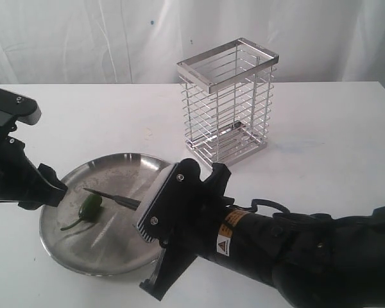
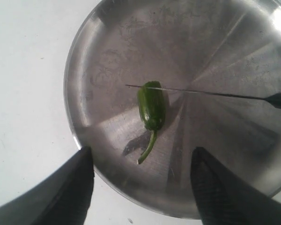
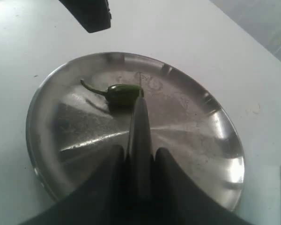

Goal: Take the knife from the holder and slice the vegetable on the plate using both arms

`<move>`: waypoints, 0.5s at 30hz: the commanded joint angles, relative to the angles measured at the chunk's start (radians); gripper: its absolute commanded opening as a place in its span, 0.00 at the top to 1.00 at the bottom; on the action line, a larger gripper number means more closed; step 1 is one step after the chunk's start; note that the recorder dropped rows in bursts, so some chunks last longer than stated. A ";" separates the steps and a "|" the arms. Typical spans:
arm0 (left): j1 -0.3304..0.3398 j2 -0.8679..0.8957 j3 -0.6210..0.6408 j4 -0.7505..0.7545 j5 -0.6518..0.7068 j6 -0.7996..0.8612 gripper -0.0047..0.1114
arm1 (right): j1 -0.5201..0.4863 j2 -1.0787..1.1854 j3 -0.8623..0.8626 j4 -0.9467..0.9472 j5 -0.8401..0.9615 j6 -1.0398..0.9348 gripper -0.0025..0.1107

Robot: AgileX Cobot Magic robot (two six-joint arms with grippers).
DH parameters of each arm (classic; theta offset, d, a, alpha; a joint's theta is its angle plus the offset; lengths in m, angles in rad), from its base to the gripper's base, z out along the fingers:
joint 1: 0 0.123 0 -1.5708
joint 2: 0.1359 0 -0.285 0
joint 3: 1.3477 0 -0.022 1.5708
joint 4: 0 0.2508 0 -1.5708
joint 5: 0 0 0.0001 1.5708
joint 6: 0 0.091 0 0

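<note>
A green chilli (image 1: 90, 206) (image 2: 151, 106) (image 3: 124, 93) with a thin stem lies on the round steel plate (image 1: 115, 256) (image 2: 225, 56) (image 3: 201, 154). My right gripper (image 3: 139, 152) is shut on the black knife (image 1: 115, 197) (image 3: 139, 122). The knife's thin blade (image 2: 201, 93) runs across the chilli's end farthest from the stem. My left gripper (image 2: 140, 161) (image 1: 51, 187) hangs open at the plate's left rim, short of the stem, holding nothing. The wire holder (image 1: 228, 102) stands behind the plate with no knife in it.
The white tabletop (image 1: 327, 154) spreads around the plate and holder. A pale curtain (image 1: 83, 38) hangs behind. My bulky right arm (image 1: 276, 250) with the yellow sticker lies across the front right of the table.
</note>
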 commanded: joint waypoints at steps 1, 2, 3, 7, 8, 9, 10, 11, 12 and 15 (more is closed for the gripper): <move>0.004 -0.008 0.006 -0.001 0.010 -0.009 0.42 | 0.003 -0.003 -0.001 -0.016 0.015 0.007 0.98; 0.004 -0.008 0.006 -0.001 0.010 -0.009 0.42 | 0.003 -0.003 -0.001 -0.016 0.015 0.007 0.98; 0.004 -0.008 0.006 -0.001 0.010 -0.009 0.42 | 0.003 -0.003 -0.001 -0.021 0.015 0.007 0.98; 0.004 -0.008 0.006 -0.001 0.008 -0.009 0.42 | 0.003 0.002 -0.016 -0.041 0.009 0.007 0.98; 0.004 -0.008 0.006 -0.001 0.008 -0.009 0.42 | 0.003 0.011 -0.028 -0.041 0.016 0.007 0.98; 0.004 -0.008 0.006 -0.001 0.008 -0.009 0.42 | 0.003 0.023 -0.038 -0.041 0.025 0.004 0.98; 0.004 -0.008 0.006 -0.001 0.008 -0.009 0.42 | 0.003 0.038 -0.049 -0.041 0.033 0.004 0.98; 0.004 -0.008 0.006 -0.001 0.008 -0.009 0.42 | 0.003 0.050 -0.057 -0.041 0.034 0.002 0.98; 0.004 -0.008 0.006 -0.001 0.010 -0.009 0.42 | 0.003 0.059 -0.061 -0.041 0.036 0.002 0.98; 0.004 -0.008 0.006 -0.001 0.010 -0.009 0.42 | 0.003 0.077 -0.077 -0.040 0.047 -0.013 0.98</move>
